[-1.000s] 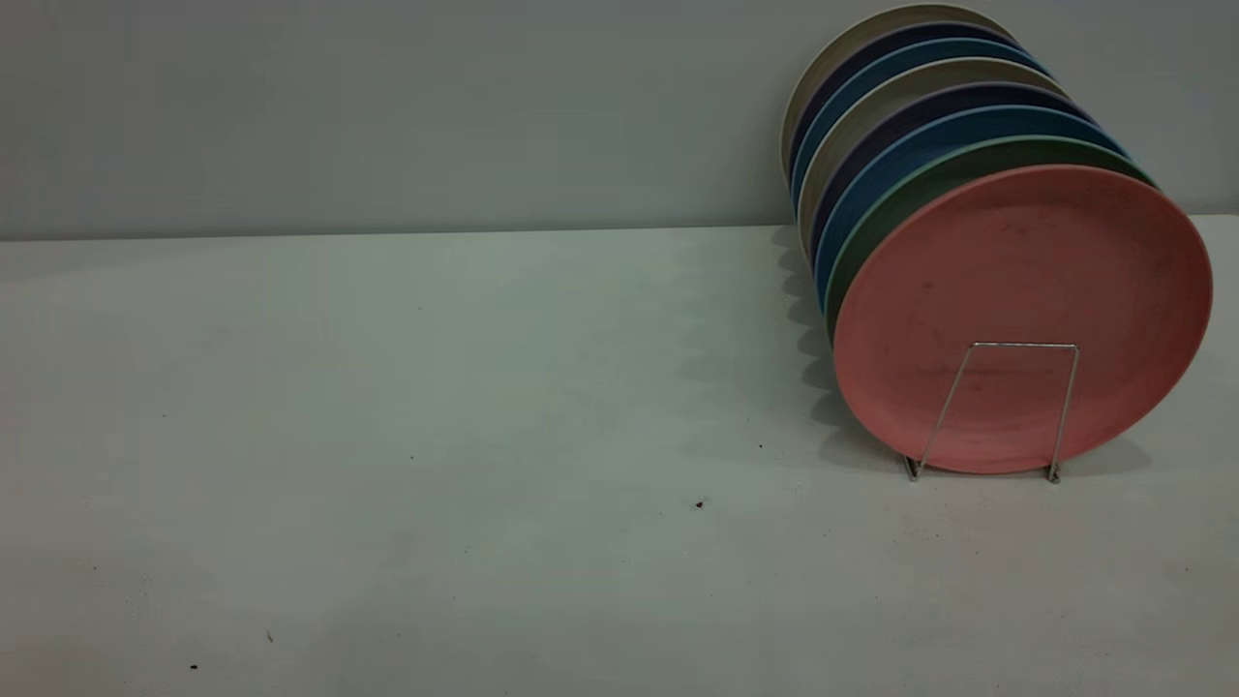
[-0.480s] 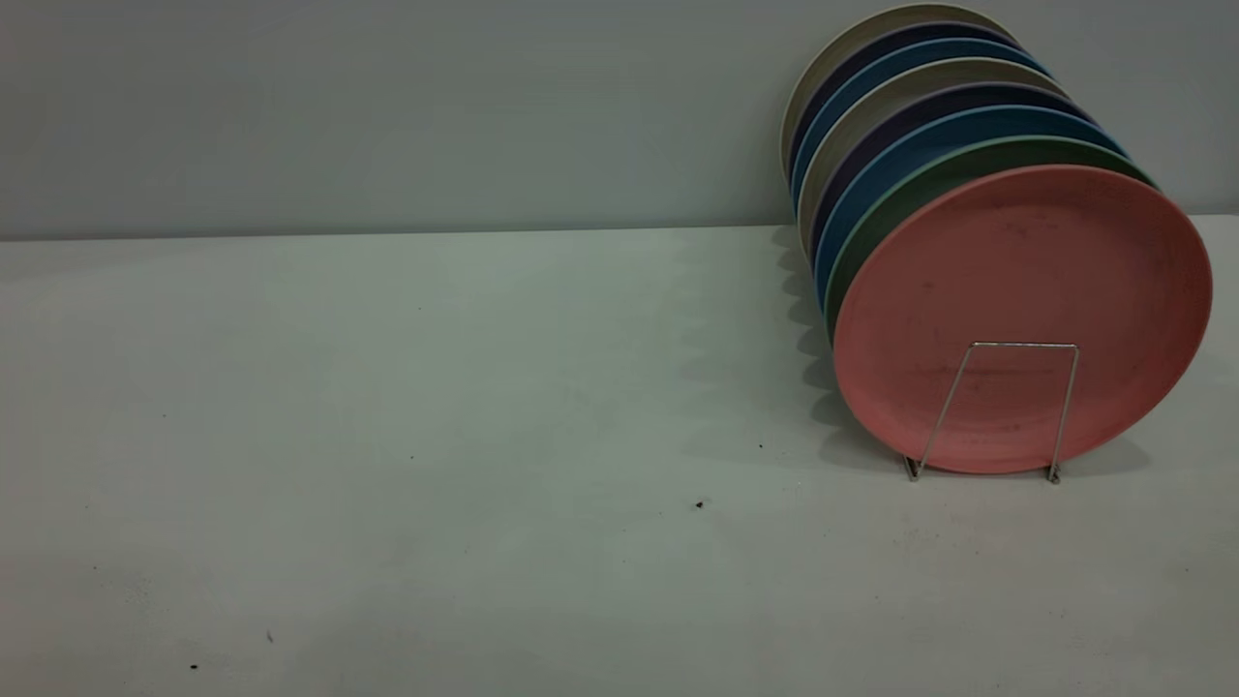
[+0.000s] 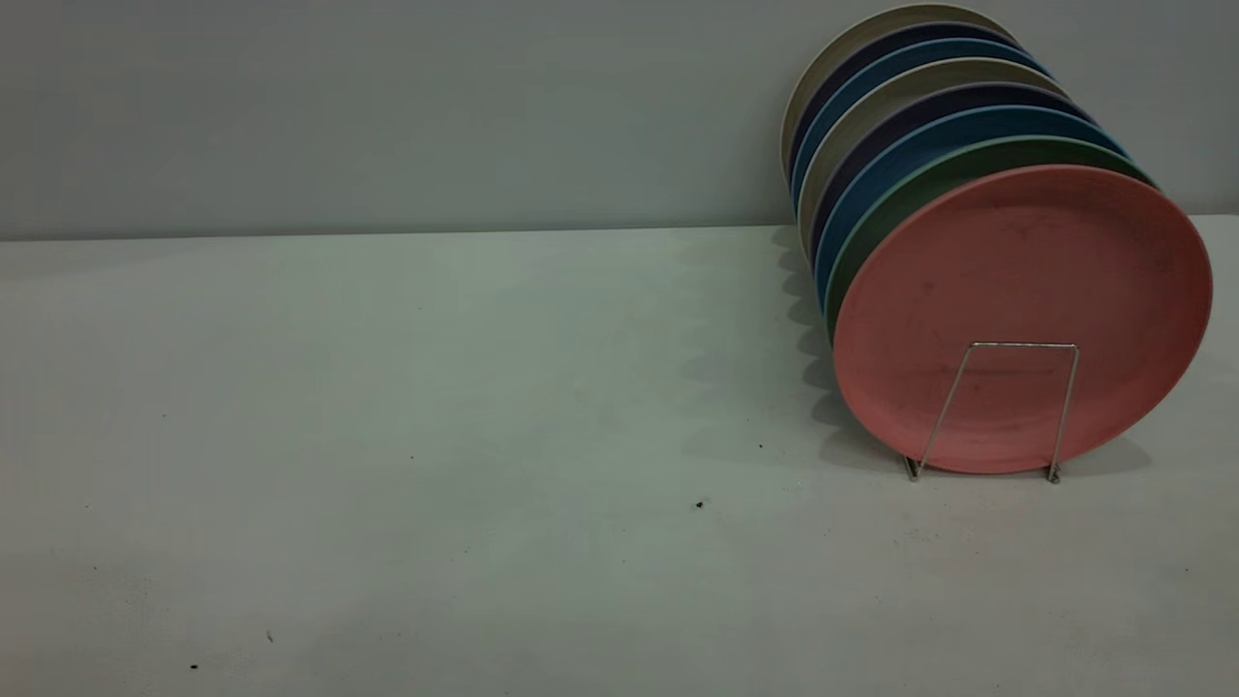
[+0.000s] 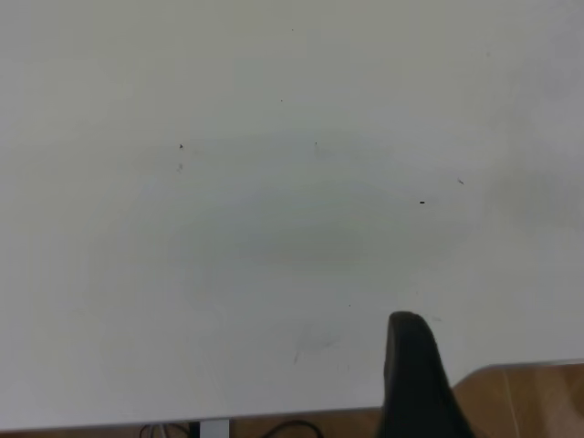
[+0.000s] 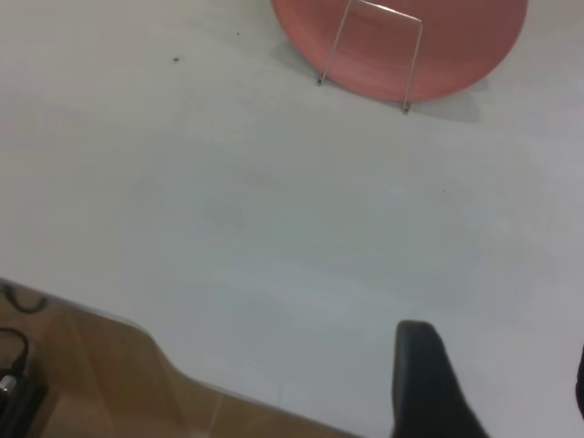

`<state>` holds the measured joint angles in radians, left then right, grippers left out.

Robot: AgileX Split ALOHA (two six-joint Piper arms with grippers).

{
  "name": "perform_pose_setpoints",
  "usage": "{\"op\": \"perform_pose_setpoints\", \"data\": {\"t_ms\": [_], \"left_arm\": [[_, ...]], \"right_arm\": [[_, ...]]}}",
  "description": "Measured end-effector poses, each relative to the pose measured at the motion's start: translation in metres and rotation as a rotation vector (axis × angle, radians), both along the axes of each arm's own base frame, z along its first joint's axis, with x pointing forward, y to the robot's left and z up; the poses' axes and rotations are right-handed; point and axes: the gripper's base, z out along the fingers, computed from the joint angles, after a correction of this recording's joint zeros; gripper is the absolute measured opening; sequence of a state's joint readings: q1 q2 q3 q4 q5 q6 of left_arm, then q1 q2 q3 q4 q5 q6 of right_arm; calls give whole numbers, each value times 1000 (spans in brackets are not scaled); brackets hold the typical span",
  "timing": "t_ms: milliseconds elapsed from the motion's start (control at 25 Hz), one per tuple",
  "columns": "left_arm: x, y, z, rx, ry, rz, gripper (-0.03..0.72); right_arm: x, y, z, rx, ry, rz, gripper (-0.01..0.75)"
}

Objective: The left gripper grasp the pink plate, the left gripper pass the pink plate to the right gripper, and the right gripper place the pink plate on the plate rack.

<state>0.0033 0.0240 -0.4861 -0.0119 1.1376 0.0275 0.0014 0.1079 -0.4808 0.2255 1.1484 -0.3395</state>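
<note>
The pink plate (image 3: pixel 1021 290) stands upright at the front of the plate rack (image 3: pixel 1007 345), behind its front wire loop, at the table's right. It also shows in the right wrist view (image 5: pixel 456 36) with the rack's wire loop (image 5: pixel 412 64) in front of it. Neither gripper shows in the exterior view. My left gripper (image 4: pixel 497 365) is open and empty over bare table near the table's edge. My right gripper (image 5: pixel 497 365) is open and empty, high over the table, well away from the plate.
Several more plates stand in the rack behind the pink one, a green one (image 3: pixel 900 194) closest, then blue, purple and beige. The table edge and wooden floor (image 5: pixel 91 365) show under both wrists. A black cable (image 5: pixel 14 365) lies on the floor.
</note>
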Motion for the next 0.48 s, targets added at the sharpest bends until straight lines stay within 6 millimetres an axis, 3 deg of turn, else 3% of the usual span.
{"op": "perform_pose_setpoints", "data": {"t_ms": [480], "left_arm": [[-6,0,-1,0,-46,0,484]], "right_arm": [[-18,0,-1,-1,-118,1,409]]}}
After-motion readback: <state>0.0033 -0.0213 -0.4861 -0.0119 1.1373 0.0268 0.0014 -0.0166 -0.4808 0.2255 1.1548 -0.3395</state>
